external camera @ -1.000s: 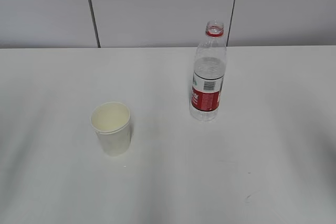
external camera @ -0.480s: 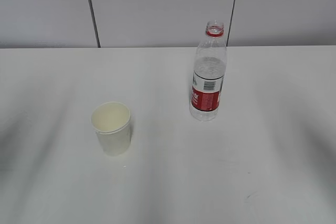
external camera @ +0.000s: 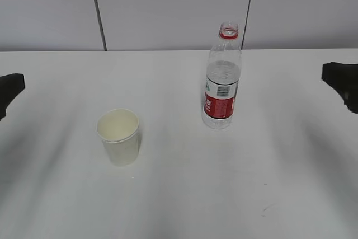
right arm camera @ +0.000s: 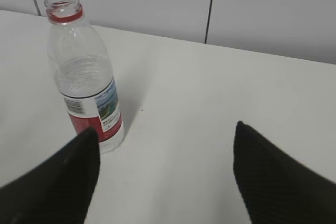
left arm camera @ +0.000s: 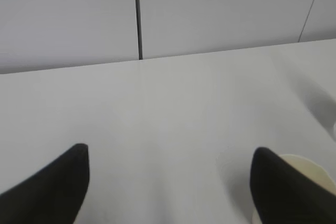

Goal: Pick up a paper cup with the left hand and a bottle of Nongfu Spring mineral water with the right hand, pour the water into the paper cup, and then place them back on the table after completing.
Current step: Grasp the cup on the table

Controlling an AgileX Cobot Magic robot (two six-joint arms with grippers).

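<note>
The paper cup (external camera: 118,136) stands on the white desk (external camera: 179,194), its inside pale. The bottle (external camera: 221,78) stands at 2 o'clock from it, capless, about half full of water (external camera: 222,76). Both hands' jaws are apart, holding nothing: left hand (left arm camera: 168,182), right hand (right arm camera: 165,174).

White table (external camera: 184,194), paper cup (external camera: 118,137) upright at left, uncapped water bottle (external camera: 222,79) upright at right

We see soft, even, diffuse lighting; broad faint shadows streak the table (external camera: 184,194). Wrist views blur the near black fingers (left arm camera: 52,187); the bottle (right arm camera: 86,77) stays sharp, without glare.
</note>
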